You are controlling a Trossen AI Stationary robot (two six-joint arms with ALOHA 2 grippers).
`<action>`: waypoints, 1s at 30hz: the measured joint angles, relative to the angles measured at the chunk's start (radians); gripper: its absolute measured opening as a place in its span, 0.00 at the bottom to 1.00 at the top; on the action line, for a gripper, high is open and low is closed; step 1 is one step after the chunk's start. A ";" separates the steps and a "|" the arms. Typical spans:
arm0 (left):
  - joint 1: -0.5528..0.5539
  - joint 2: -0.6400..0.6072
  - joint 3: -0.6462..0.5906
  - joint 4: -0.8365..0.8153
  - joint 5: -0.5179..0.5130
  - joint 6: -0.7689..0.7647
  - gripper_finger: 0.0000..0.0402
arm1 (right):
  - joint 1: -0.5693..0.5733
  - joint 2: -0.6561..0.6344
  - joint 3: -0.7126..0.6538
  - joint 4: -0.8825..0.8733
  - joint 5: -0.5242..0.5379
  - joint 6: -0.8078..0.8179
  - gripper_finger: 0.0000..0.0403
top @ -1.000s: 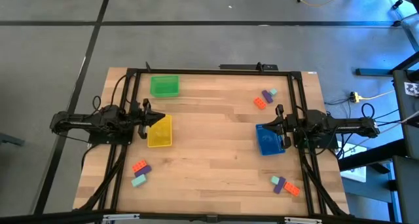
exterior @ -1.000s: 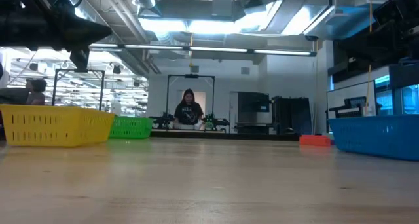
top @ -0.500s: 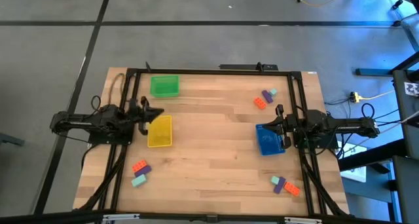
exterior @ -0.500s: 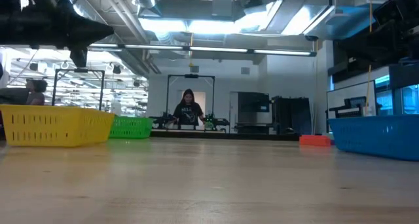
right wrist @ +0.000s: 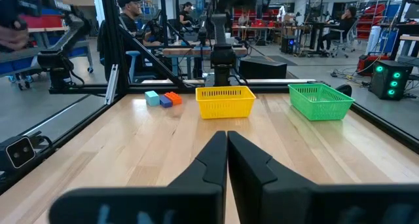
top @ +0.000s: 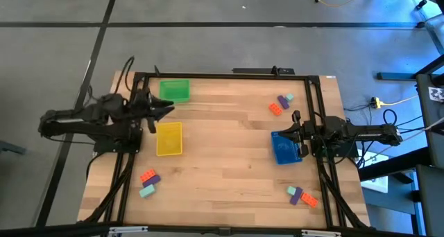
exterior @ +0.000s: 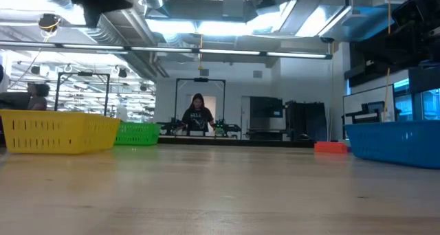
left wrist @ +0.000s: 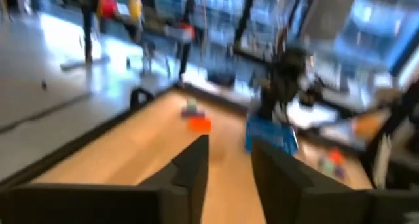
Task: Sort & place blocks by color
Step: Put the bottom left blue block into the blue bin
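Three trays sit on the wooden table (top: 229, 161). The green tray (top: 174, 91) is at the far left corner, the yellow tray (top: 169, 138) is just nearer along the left side, and the blue tray (top: 284, 147) is on the right. From above, all three look empty; no brick shows inside any of them.

The blocks lie loose on the table in three small clusters, each with an orange, a purple and a teal brick close together. One cluster (top: 280, 102) is at the far right, beyond the blue tray. Another (top: 148, 181) is at the near left, nearer than the yellow tray. The third (top: 302, 195) is at the near right corner.

The left gripper (top: 166, 108) is raised above the table between the green and yellow trays, its fingers (left wrist: 196, 162) parted with a clear gap and nothing between them. The right gripper (top: 296, 135) hangs over the blue tray's right edge, fingers pressed together and holding nothing.

A person (exterior: 198, 114) sits in the room beyond the table.
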 joint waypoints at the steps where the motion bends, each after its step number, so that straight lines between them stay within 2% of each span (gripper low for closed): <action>1: 0.002 0.043 0.059 -0.071 0.020 0.001 0.32 | 0.000 0.000 0.000 0.000 0.000 0.000 0.04; 4: 0.003 0.144 0.223 -0.291 0.065 0.001 0.40 | 0.000 0.000 0.000 0.000 0.000 0.000 0.04; 6: 0.000 0.207 0.324 -0.378 0.089 -0.001 0.45 | 0.000 0.000 0.000 0.000 0.000 0.000 0.04; 9: -0.030 0.295 0.454 -0.577 0.115 -0.031 0.48 | 0.000 0.000 0.000 0.000 0.000 0.000 0.04; 15: -0.215 0.556 0.640 -0.890 0.139 -0.196 0.48 | 0.000 0.000 0.000 0.000 0.000 0.000 0.04; 21: -0.508 0.750 0.693 -0.960 0.194 -0.462 0.48 | 0.000 0.000 0.000 0.000 0.000 0.000 0.04; 25: -0.721 0.848 0.693 -0.956 0.177 -0.631 0.48 | 0.000 0.000 0.000 0.000 0.000 0.000 0.04; 30: -0.921 0.948 0.693 -0.911 0.134 -0.855 0.49 | 0.000 0.000 0.000 0.000 0.000 0.000 0.04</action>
